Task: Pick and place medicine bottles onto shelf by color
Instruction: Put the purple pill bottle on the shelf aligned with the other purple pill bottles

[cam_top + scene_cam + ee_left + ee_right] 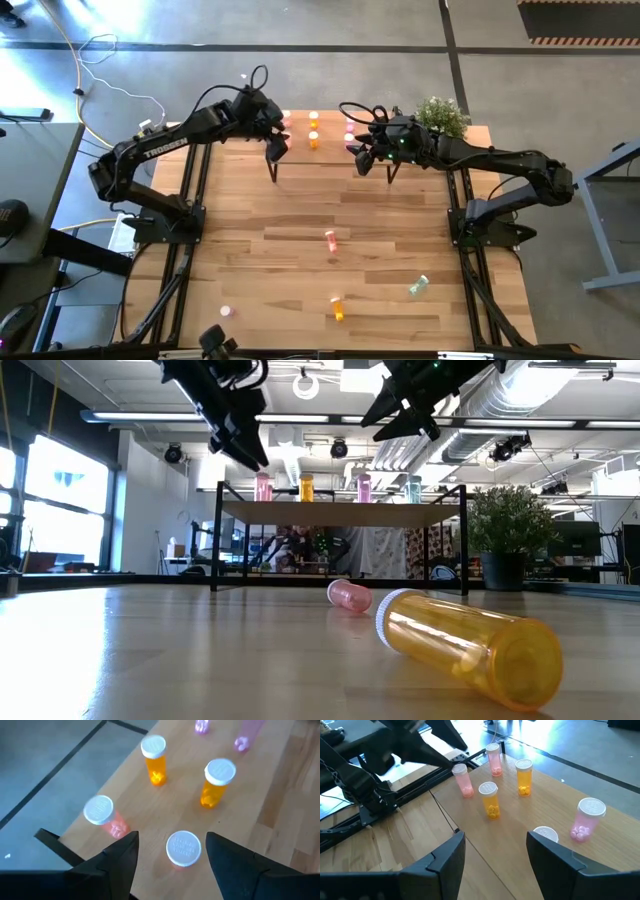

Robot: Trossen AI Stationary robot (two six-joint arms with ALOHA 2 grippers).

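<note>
Overhead, two dark robot arms reach toward the shelf (330, 150) at the far edge of the wooden counter (300, 230). The left gripper (172, 855) hangs over the shelf's left end, fingers spread and released, with a white-capped pink bottle (183, 849) standing upright between them, apart from both fingers. Beside it stand another pink bottle (104, 816) near the shelf corner and two orange bottles (155, 760), all upright. The right gripper (495, 850) hovers over the shelf's right part, fingers apart and empty; below it stand a pink bottle (587, 819) and a capped bottle (545, 835) whose color cannot be made out. From counter height, pink, orange, pink and pale teal bottles line the shelf top. On the counter in front lie a pink bottle (330, 239), an orange bottle (337, 308) and a pale green bottle (418, 287), all on their sides; a small pink bottle (226, 312) sits near the front left. A potted plant (441, 117) stands at the far right corner.
</note>
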